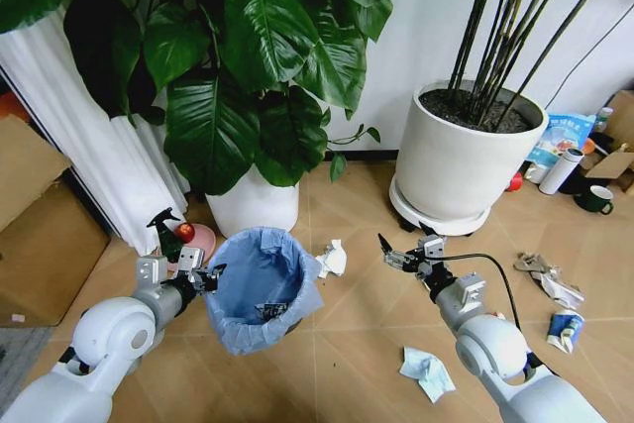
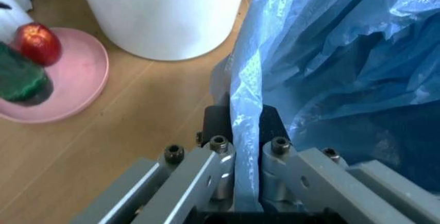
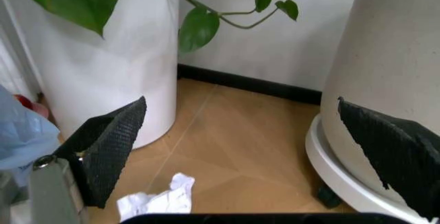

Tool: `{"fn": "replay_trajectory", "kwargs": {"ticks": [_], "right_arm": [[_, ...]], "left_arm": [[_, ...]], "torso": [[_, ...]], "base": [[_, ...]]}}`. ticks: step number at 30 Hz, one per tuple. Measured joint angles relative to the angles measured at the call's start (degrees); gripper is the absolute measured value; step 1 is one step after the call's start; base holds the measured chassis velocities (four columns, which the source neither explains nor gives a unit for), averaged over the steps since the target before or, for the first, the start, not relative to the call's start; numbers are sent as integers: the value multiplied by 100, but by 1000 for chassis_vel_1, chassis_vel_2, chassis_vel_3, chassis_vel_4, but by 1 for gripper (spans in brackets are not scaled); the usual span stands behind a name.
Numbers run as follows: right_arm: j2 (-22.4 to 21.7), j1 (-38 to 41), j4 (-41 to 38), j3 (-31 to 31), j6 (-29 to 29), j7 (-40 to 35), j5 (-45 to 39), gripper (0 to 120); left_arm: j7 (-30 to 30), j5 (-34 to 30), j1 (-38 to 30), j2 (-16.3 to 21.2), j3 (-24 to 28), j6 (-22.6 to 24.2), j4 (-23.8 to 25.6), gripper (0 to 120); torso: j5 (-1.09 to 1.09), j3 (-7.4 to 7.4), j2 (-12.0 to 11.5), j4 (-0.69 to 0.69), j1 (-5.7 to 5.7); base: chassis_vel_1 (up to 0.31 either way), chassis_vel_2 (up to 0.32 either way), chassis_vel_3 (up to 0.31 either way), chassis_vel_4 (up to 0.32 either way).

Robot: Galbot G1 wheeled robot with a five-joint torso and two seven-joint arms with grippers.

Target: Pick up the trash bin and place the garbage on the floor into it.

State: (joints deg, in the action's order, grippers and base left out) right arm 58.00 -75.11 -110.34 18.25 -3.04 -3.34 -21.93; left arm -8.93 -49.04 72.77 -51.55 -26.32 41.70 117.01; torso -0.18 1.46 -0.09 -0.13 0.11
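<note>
Where rim ruffles, trash bin (image 1: 260, 286) — blue-lined, round.

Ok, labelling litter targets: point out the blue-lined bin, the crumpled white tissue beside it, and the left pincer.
Round dark blue-lined bin (image 1: 260, 266): head view, bag interior.
Crumpled white tissue (image 1: 332, 259): head view, centre.
Left pincer (image 2: 246, 154): left wrist view, between fingertips.

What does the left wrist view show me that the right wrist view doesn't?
Left wrist alone: the left gripper, jaws shut on the trash bin at its bag-covered rim, and a pink plate with a red item. Right wrist alone: the right gripper, jaws open above the floor, a crumpled tissue under it, and the larger pot on a wheeled base. Both: the white plant pot and the blue bag.
</note>
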Motion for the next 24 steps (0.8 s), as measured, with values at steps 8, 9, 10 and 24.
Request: {"fn": "replay_trajectory", "kwargs": {"ticks": [8, 9, 10, 24], "right_arm": [[-163, -324, 92, 296, 190, 455, 90, 100], [-232, -450, 126, 457, 255, 758, 118, 100], [-280, -537, 151, 560, 311, 979, 133, 100], [-609, -2503, 881, 1814, 1014, 2483, 559, 100]], "left_arm": [[191, 114, 0, -26, -56, -30, -108, 0], [294, 178, 0, -24, -90, -49, -155, 0], [350, 203, 0, -19, -109, -57, -178, 0], [923, 346, -153, 86, -294, -209, -506, 0]], "torso": [[1, 1, 0, 1, 0], [1, 0, 0, 1, 0], [1, -1, 0, 1, -1], [2, -1, 0, -1, -1]], "base": [[-61, 49, 49, -51], [0, 0, 0, 0], [0, 0, 0, 0], [0, 0, 0, 0]]}}
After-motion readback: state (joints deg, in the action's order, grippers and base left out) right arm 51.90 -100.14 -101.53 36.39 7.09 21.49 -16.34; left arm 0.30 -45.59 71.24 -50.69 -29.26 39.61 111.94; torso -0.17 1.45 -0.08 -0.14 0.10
